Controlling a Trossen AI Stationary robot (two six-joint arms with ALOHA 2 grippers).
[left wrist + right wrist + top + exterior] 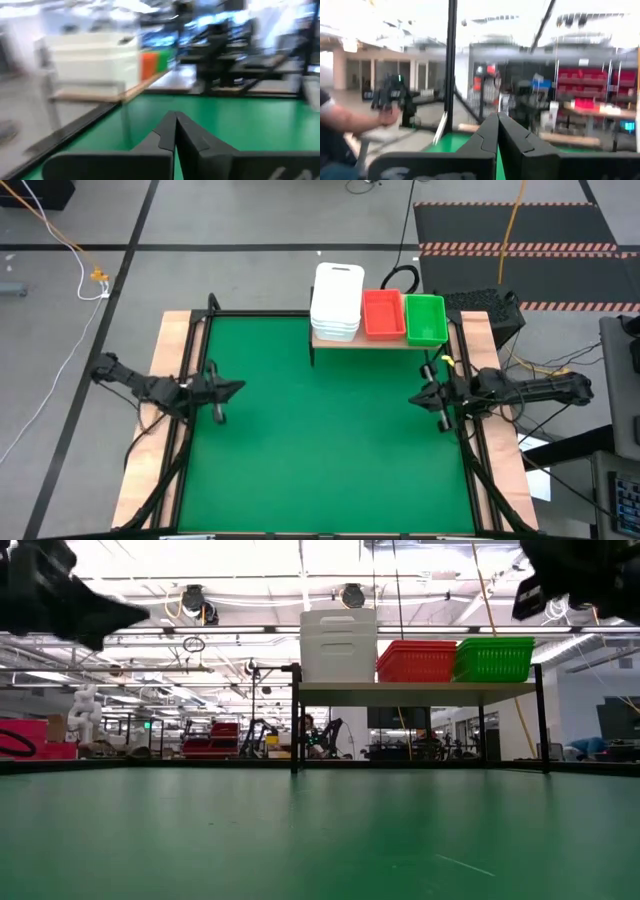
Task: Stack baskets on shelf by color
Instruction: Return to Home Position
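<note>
The shelf (370, 340) stands at the green table's far edge on thin black legs. On it sit a stack of white baskets (336, 300) at its left end, the orange-red baskets (382, 313) in the middle and the green baskets (426, 318) at its right end; they also show in the low view as the white stack (338, 644), the red (417, 661) and the green (494, 658). My left gripper (238, 388) is shut and holds nothing above the table's left edge. My right gripper (415, 395) is shut and holds nothing above the right edge. Only the left one is far from the shelf.
The green table (320, 440) spreads between the two arms. A wooden frame and black rails border it left and right. A black box (495, 308) and cables lie beyond the far right corner. A person's arm (350, 120) shows in the room beyond, in the right wrist view.
</note>
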